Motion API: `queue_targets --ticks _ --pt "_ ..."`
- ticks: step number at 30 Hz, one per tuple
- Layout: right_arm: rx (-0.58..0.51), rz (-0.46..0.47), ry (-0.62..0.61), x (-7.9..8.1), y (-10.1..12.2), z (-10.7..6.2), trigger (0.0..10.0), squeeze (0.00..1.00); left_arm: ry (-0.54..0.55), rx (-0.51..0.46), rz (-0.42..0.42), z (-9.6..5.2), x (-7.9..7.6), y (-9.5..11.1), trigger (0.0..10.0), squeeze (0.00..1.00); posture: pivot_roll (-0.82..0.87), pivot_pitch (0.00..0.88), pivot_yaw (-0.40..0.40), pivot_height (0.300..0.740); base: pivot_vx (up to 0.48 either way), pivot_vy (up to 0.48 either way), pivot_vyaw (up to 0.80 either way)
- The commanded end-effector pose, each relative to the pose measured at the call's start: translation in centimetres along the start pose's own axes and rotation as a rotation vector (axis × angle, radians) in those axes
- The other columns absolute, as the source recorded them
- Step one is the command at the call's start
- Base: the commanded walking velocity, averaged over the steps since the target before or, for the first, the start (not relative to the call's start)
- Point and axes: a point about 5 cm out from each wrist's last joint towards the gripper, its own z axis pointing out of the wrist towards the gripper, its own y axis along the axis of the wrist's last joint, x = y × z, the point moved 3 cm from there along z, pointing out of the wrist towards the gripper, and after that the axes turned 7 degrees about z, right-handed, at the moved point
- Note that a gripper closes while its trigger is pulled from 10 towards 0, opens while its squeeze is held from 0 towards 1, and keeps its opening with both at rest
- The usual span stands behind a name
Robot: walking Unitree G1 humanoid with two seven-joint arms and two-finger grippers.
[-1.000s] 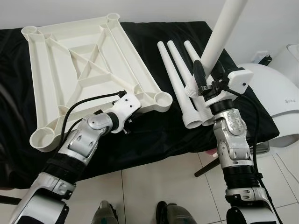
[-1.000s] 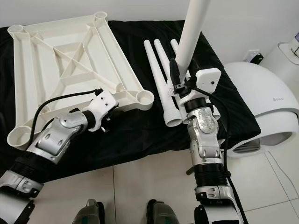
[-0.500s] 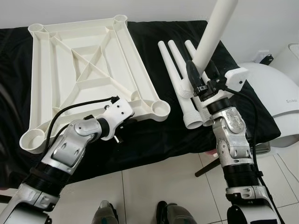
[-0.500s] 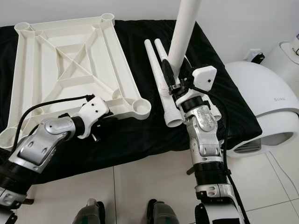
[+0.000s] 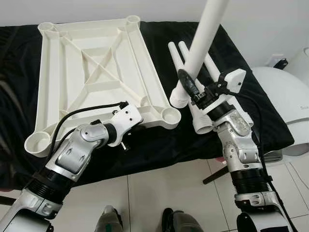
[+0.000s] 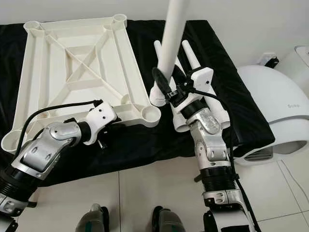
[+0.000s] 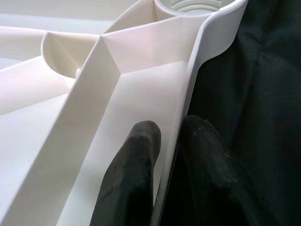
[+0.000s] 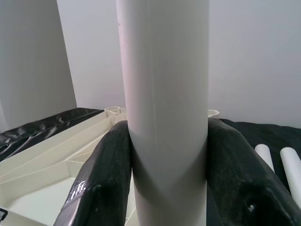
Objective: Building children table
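Our right gripper (image 5: 189,87) pinches a white leg (image 5: 200,44), one black finger on each side of the tube, as the right wrist view shows plainly (image 8: 165,94). We hold the leg upright with a tilt, its top running out of frame and its ribbed lower end hanging just beside the near right corner socket (image 5: 170,114) of the tabletop (image 5: 91,72), raised above the cloth (image 5: 159,140). We cannot tell whether the leg's end touches anything beneath it.

Our left gripper (image 7: 164,155) pinches the near edge of the tabletop: in the left wrist view one finger (image 7: 134,174) lies inside the rim and the other outside it against the dark cloth, with the thin white wall between them. In the eye views that wrist sits at the near edge, not far from the corner socket, a black cable looping back along our left arm (image 5: 77,152).

We see the tabletop lying upside down on the black cloth, ribs and diagonal braces facing up, a round socket at each corner. Three more legs (image 5: 205,108) lie side by side on the cloth to its right, under and behind our right forearm, wide ends toward us.

Beyond the cloth on the right stands a rounded white appliance (image 5: 285,101). Pale floor tiles (image 5: 159,188) run below the cloth's edge, and our feet (image 5: 108,222) show at the bottom.
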Motion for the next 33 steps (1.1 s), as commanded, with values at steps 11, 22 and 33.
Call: queue_targets --ticks 11,22,33 --pt "0.079 0.139 0.126 0.5 0.0 -1.8 10.0 0.00 -0.066 0.102 -0.062 -0.1 -1.4 -2.5 10.0 0.00 0.08 0.186 -0.046 0.740 0.000 0.000 0.00" --pt "0.114 0.169 0.153 -0.1 -0.1 -2.5 10.0 0.00 -0.062 0.124 -0.061 -1.0 -1.3 -3.2 10.0 0.00 0.08 0.192 -0.048 0.740 0.000 0.000 0.00" --pt "0.132 0.253 0.170 -0.2 -1.5 -2.2 10.0 0.00 -0.064 0.109 -0.054 -0.9 -1.5 -2.5 10.0 0.00 0.09 0.196 -0.053 0.740 0.000 0.000 0.00"
